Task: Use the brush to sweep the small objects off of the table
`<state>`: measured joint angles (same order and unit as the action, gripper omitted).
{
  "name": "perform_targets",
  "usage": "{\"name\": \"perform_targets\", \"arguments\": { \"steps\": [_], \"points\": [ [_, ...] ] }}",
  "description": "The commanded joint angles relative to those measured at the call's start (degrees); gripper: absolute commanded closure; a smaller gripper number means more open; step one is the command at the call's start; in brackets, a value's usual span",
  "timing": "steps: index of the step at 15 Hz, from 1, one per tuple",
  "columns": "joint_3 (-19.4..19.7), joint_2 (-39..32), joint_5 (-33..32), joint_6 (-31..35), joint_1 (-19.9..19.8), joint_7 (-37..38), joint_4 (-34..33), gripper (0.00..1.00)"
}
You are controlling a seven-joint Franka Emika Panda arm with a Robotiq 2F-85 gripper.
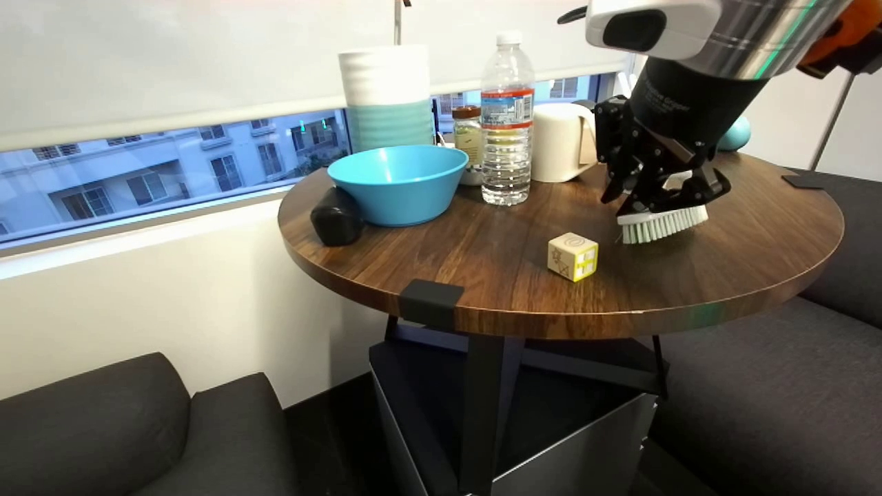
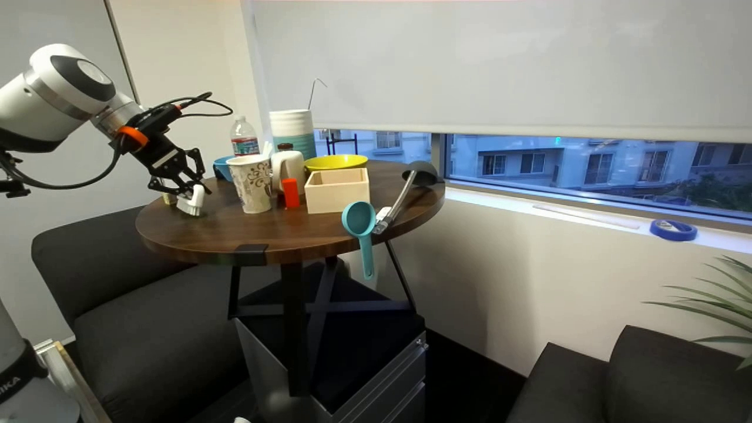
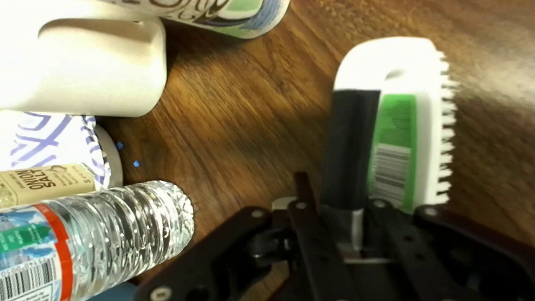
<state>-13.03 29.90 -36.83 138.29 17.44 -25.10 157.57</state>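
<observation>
The brush has a white body, a black grip, a green label and short white bristles. It shows in both exterior views (image 1: 663,224) (image 2: 191,202) and large in the wrist view (image 3: 395,125). My gripper (image 1: 653,196) is shut around the brush's black grip, one finger on each side, as the wrist view (image 3: 334,200) shows. The bristles are at or just above the round wood-grain table (image 1: 503,238), on its right side in an exterior view; contact is unclear. I cannot make out the dark-green specks. Two tiny blue bits (image 3: 136,163) lie near the bottle in the wrist view.
A wooden cube (image 1: 572,256) sits beside the brush near the table edge. A water bottle (image 1: 508,124), blue bowl (image 1: 398,186) and white mug (image 1: 559,141) stand behind. A paper cup (image 2: 251,182), red block (image 2: 290,192), wooden box (image 2: 338,191) and teal scoop (image 2: 359,220) also stand here.
</observation>
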Motion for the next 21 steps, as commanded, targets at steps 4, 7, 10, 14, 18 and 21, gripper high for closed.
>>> {"name": "perform_targets", "arguments": {
  "steps": [4,7,10,14,18,21],
  "points": [
    [1.99,3.02,0.41,1.37,1.41,-2.52,-0.33,0.23],
    [2.76,5.07,1.71,-0.8,2.54,-4.51,-0.45,0.03],
    [3.06,7.55,2.78,-3.26,3.47,-5.04,-0.45,0.0],
    [2.95,11.09,5.86,-6.18,4.07,-2.7,-0.48,0.0],
    [2.03,14.97,10.67,-9.64,2.72,3.38,-0.76,0.0],
    [2.3,16.98,14.76,-10.13,2.52,8.46,-1.59,0.0]
  ]
}}
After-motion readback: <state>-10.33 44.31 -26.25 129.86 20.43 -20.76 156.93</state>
